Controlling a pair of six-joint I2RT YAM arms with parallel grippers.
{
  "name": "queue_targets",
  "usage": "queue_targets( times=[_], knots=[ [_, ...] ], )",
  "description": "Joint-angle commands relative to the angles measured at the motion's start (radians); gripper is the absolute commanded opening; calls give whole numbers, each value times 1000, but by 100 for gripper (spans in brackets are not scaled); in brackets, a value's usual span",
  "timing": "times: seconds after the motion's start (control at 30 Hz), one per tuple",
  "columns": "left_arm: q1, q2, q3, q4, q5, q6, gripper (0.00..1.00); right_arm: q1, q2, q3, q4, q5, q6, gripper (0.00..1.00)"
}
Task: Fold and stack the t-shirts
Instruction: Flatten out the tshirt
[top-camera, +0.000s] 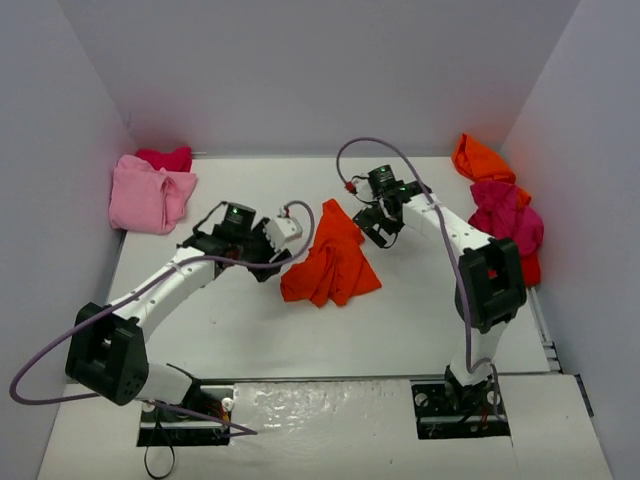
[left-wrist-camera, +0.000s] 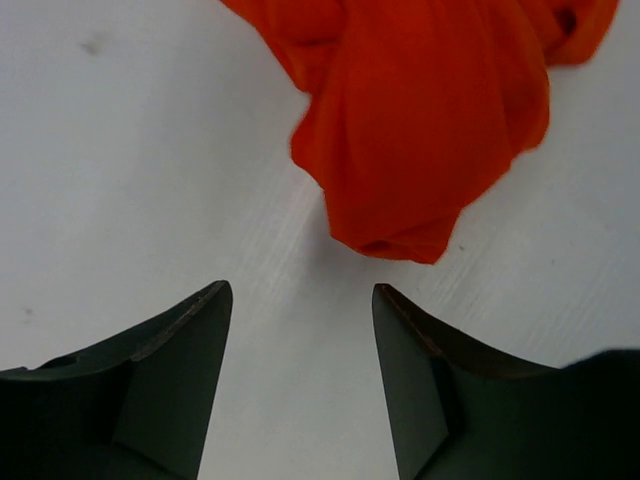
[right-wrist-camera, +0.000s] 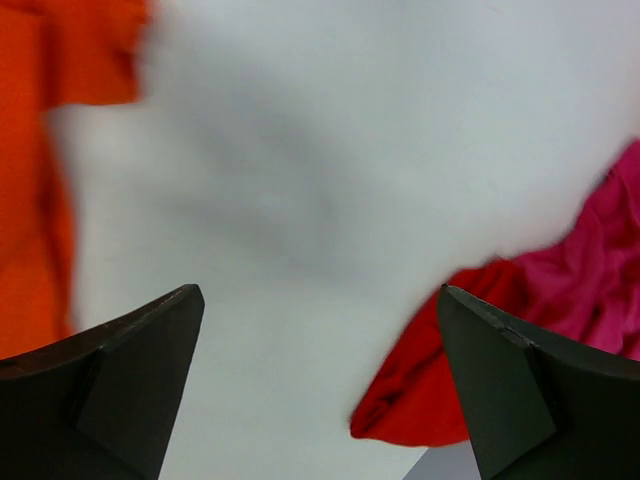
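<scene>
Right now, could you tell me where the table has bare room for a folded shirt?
The table is bare on the near side of the crumpled orange-red tee, between the left arm and right arm, and at the far middle between the pink stack and the orange tee. The right edge is crowded with heaped tees.

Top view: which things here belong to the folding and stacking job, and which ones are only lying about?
Belong to the job:
- orange-red t-shirt, middle
- light pink t-shirt and dark pink t-shirt, far left
- orange t-shirt, magenta t-shirt and red t-shirt, far right

Only there:
- purple cable on the right arm
- table
- back wall
</scene>
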Motion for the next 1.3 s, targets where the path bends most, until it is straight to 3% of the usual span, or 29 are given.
queue_targets(
  times=[0.0,0.13,0.37,0.8,1.27],
  knots=[
    [-68,3,-49,-71,-101,111,52,-192,-199,-12,112,86,86,100],
    [-177,8,-88,-51,-194,113,51,-207,-219,-89,105,89,62,100],
    [-248,50,-105,32,-282,124,50,-208,-221,-149,107,43,95,100],
    [-271,89,-34,171,-451,103,47,-184,-186,-147,84,-65,109,100],
    [-273,293,223,69,-375,77,46,0,-54,-75,-16,-151,77,100]
  ],
)
